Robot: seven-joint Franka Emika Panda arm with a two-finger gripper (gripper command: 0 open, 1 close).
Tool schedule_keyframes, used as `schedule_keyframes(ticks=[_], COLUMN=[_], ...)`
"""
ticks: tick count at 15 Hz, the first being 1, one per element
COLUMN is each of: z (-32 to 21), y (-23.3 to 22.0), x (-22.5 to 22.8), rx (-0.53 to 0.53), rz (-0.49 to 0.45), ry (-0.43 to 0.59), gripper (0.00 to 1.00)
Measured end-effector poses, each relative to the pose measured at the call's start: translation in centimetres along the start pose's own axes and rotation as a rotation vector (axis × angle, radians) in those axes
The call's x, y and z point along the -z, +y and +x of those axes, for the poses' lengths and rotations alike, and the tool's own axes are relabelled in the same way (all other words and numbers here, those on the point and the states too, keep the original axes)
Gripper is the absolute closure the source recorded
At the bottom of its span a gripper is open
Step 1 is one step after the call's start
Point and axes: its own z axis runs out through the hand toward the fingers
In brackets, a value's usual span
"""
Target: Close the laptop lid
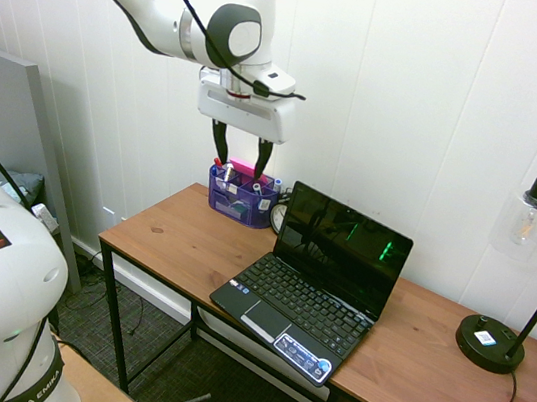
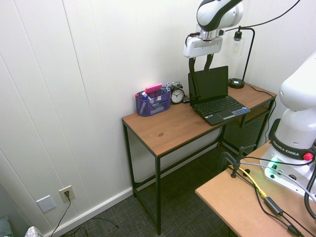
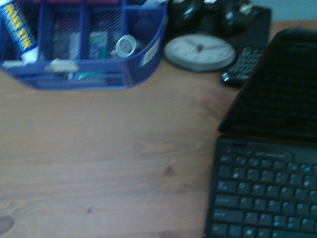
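Organizer point(image 1: 241, 195) and clock point(image 2: 177, 94) beside lid point(image 1: 343, 247)

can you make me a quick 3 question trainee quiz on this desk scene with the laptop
1. True or false: the laptop lid is already shut.
2. Which thing stands between the blue mesh organizer and the laptop? A) alarm clock B) mug C) stapler
3. Fill in: the pincer hangs with its fingers ____, holding nothing.

Key
1. False: the lid stands up, screen facing out over the keyboard.
2. A: the alarm clock stands on the wooden desk by the laptop's side.
3. Open: it is in the air above the desk, clear of the lid.
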Motion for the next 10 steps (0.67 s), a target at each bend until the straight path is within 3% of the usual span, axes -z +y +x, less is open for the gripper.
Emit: schedule_keyframes(ticks=[6, 10], z=[10.7, 15.9], y=[-1.6, -1.0], x=[-0.6, -2.7], rx=[-0.122, -0.195], rz=[0.013, 0.001], ry=[0.087, 0.088], gripper=[0.00, 0.00])
